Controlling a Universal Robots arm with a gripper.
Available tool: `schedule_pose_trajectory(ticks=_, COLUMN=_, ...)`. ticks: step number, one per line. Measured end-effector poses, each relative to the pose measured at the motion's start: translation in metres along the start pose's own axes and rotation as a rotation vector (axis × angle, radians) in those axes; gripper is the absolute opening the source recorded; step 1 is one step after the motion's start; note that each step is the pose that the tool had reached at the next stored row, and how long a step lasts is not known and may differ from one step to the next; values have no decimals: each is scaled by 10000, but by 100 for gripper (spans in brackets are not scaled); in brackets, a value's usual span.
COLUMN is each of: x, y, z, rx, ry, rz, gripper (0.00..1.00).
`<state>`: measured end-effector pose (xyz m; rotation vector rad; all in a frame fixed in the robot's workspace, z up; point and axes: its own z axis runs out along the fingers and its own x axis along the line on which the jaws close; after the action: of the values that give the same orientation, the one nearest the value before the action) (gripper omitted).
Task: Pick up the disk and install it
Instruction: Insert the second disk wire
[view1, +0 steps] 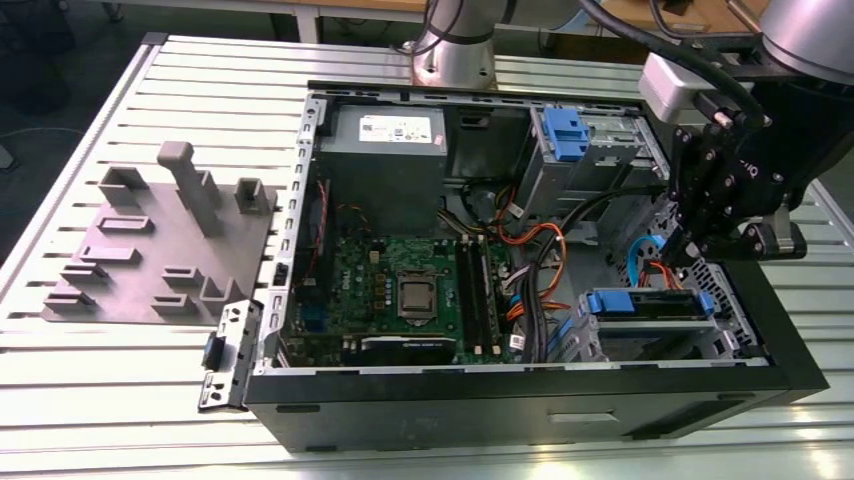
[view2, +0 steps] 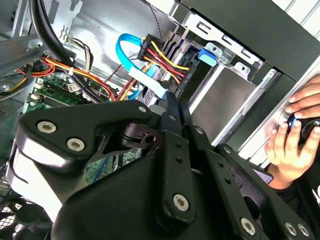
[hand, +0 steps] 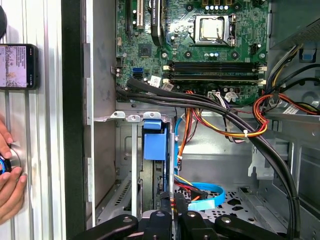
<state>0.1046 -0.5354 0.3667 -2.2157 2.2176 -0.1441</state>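
Now looking down into the open black metal computer case (view1: 534, 405), laid on its side on the slatted aluminium table (view1: 120, 400), probably to give reach from above. Spotting the black two-finger gripper (view1: 691, 258) at the exterior view's right, hanging over the drive cage. Catching its fingers (view2: 172, 107) pressed narrow together in both wrist views, with nothing seen clamped between them. Finding the silver-grey hard disk in its bright blue plastic bracket (view1: 647, 303) sitting inside the metal cage by the case's near wall, blue tab (hand: 152, 142) facing out in the first wrist view. Judging the slim closed pose as suited to nudging between the cage wall and the wiring, not to grasping. Noting the red-and-yellow power leads (view2: 165, 60) and the flat blue data cable (view2: 126, 49) bunched just beyond the fingertips, close to the cage. Seeing a person's hand (view2: 287, 137) resting outside the case wall, seemingly on a control.
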Motion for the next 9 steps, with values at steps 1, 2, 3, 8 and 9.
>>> schedule_pose_trajectory(ticks=1, x=0, y=0, z=-1, rx=0, ry=-2, rz=0, gripper=17)
schedule_pose_trajectory(ticks=2, x=0, y=0, z=-3, rx=0, ry=-5, rz=0, gripper=17)
schedule_pose_trajectory(ticks=3, x=0, y=-1, z=-7, rx=0, ry=-4, rz=0, gripper=17)
schedule_pose_trajectory(ticks=8, x=2, y=-2, z=-37, rx=-32, ry=-6, rz=-1, gripper=17)
schedule_pose_trajectory(ticks=9, x=3, y=-3, z=-42, rx=-36, ry=-6, rz=-2, gripper=17)
